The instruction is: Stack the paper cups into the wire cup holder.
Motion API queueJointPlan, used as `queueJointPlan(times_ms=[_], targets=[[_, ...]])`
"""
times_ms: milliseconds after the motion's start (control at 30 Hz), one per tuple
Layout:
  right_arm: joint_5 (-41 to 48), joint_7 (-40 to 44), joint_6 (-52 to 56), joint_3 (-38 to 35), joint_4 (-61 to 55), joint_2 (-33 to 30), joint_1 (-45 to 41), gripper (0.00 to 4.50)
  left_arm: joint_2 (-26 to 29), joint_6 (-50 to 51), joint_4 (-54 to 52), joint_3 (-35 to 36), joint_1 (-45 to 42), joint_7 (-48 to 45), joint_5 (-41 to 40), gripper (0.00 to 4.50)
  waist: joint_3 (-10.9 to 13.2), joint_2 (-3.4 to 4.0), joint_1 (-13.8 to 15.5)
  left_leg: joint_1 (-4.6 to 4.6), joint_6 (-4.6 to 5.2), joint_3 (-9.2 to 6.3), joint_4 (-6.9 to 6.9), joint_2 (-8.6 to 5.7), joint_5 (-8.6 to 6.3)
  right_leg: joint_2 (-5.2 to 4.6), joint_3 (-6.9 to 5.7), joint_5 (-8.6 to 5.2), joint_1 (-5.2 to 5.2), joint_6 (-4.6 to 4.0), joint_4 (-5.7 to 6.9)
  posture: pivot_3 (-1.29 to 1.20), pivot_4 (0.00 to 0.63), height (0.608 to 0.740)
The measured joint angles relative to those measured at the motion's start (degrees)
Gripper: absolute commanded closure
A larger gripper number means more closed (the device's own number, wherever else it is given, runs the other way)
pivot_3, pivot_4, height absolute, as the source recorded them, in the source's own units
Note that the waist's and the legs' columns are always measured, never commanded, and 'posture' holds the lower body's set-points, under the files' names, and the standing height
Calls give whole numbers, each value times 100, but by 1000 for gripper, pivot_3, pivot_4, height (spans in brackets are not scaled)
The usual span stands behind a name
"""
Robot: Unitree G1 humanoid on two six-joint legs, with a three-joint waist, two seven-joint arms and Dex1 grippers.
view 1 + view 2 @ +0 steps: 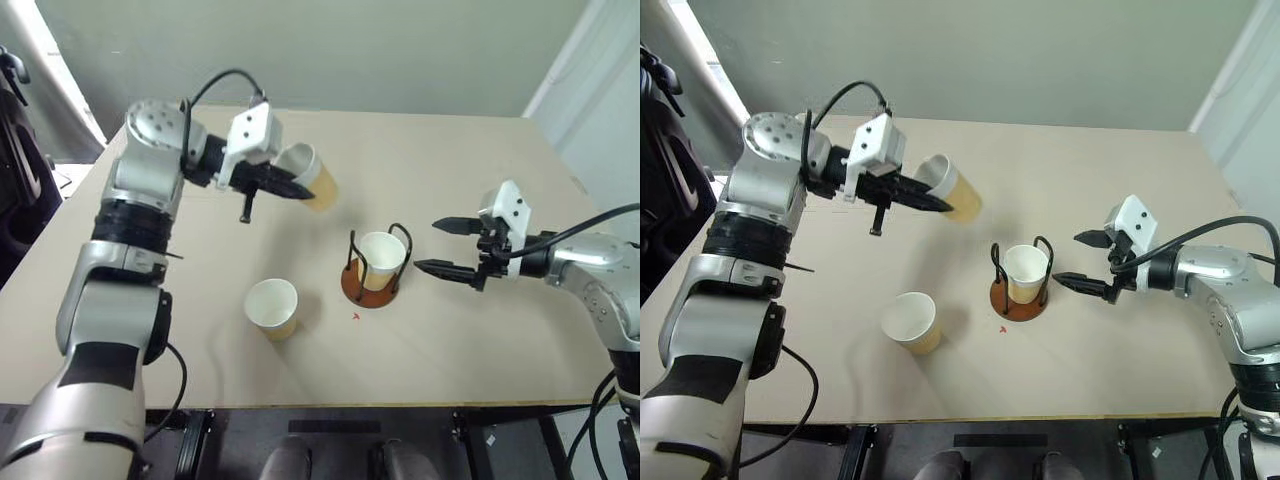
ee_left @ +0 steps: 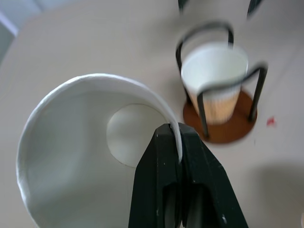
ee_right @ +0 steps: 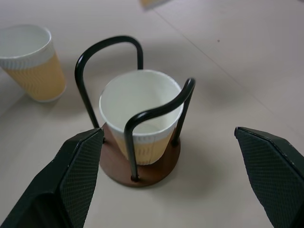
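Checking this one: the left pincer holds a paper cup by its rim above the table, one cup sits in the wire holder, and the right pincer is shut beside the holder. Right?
Not quite. The right pincer is open, not shut; the right wrist view shows its fingers spread wide either side of the wire holder. The rest stands: the left pincer pinches a paper cup by its rim above the table, and one cup sits in the holder.

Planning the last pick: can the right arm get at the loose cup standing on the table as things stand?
Probably not directly. The right gripper is open but sits on the far side of the wire cup holder, which stands between it and the loose cup. It would have to go over or around the holder.
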Motion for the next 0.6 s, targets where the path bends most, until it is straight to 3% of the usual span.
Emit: queueJointPlan(times_ms=[367, 600], targets=[[-69, 121, -43, 0, 3, -23, 2, 0, -426, 322, -36, -762, -575, -14, -788, 4471, 0, -1, 36, -13, 11, -1, 22, -1, -6, -1, 0, 6, 2, 11, -6, 0, 150, 740], [-115, 472, -195, -15, 2, -426, 42, 0, -649, 98, 307, -1471, -1067, -16, -1102, 4471, 1, -2, 42, -22, 19, 2, 37, -1, -11, -1, 1, 3, 2, 19, -6, 0, 150, 740]])
